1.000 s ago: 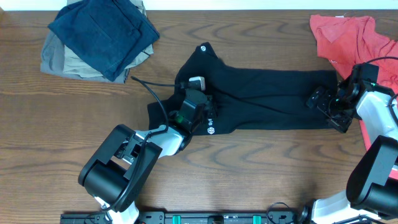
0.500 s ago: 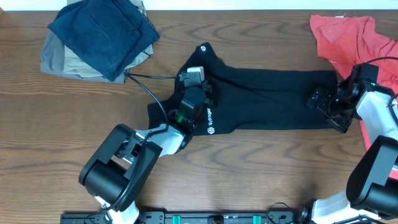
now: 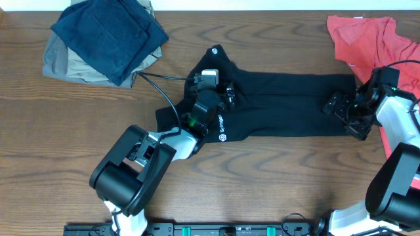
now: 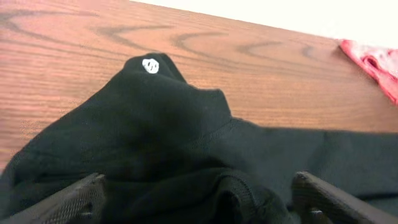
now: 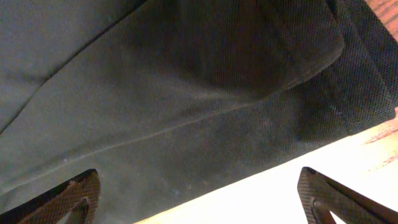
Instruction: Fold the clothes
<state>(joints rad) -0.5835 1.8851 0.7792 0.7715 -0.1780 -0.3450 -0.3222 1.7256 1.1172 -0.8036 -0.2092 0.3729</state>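
The clothes, a long black garment [image 3: 289,105], lie across the middle of the table, with a white round logo [image 3: 215,50] on the far left tip and white lettering [image 3: 222,128] near the front edge. My left gripper [image 3: 226,94] hovers low over the garment's left part. In the left wrist view it [image 4: 199,194] is open, a raised fold of black fabric [image 4: 236,186] lies loose between the spread fingers, and the logo [image 4: 150,65] shows ahead. My right gripper [image 3: 338,108] is open over the garment's right end [image 5: 186,93], its fingers [image 5: 71,196] apart above the fabric edge.
A pile of navy blue and khaki garments [image 3: 105,39] sits at the back left. A coral-red shirt [image 3: 374,39] lies at the back right, close behind my right arm, and shows in the left wrist view [image 4: 373,62]. A black cable [image 3: 161,88] loops left of the left wrist.
My left gripper was shut on the black fabric and now stands open with the fold released. The right arm has not moved.
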